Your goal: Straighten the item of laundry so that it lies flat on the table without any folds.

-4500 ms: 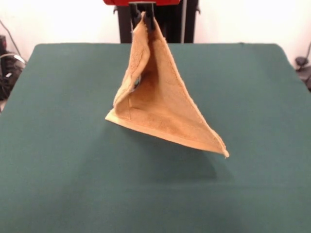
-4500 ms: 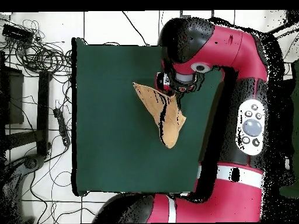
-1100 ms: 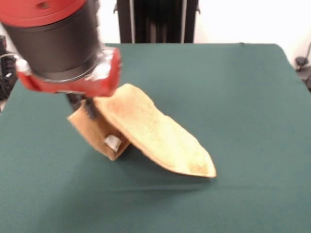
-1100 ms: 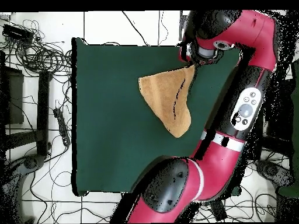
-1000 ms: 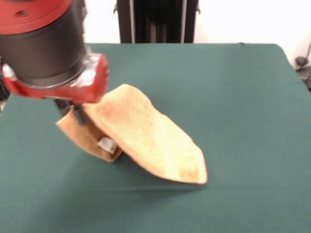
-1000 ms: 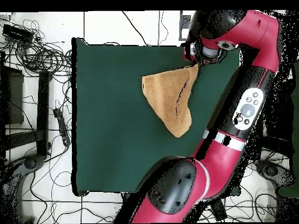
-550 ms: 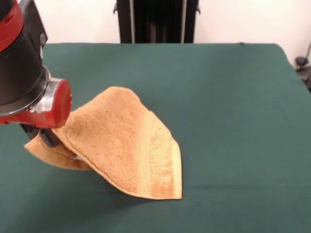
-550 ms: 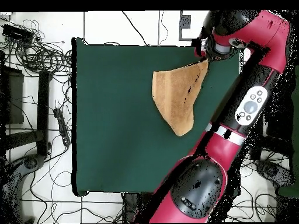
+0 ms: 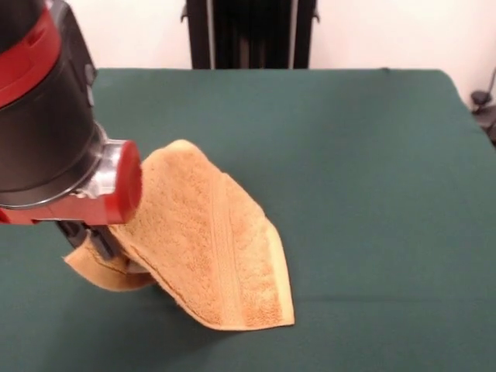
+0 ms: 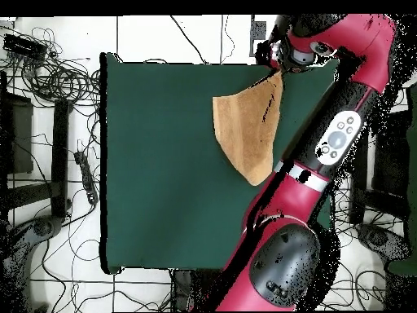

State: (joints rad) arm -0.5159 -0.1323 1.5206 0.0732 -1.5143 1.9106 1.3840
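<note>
Terry-cloth hand towel (image 9: 209,248), orange-tan, lies partly draped and partly lifted at the left of the front view, on the dark green counter (image 9: 364,178). One corner is held up under the gripper (image 9: 97,242), which sits low beneath the red and black arm (image 9: 54,124) filling the upper left of that view. From that held corner the cloth slopes down to the right and toward the camera, ending in a lower corner that rests on the counter. A woven ribbed band (image 9: 225,256) runs along the length of the upper layer, parallel to its right-hand hem. Beneath the gripper a second layer of the towel is doubled under, its curved edge showing at the lower left, so the cloth is not flat. The dark fingers appear pressed onto the towel's corner, pinching it, though the wrist housing hides most of them.

In the overhead view the towel (image 10: 248,130) forms a rough triangle near the right edge of the counter (image 10: 163,163), its upper corner meeting the gripper (image 10: 277,69) close to the counter's top right corner, with the arm (image 10: 326,155) running along that side.
</note>
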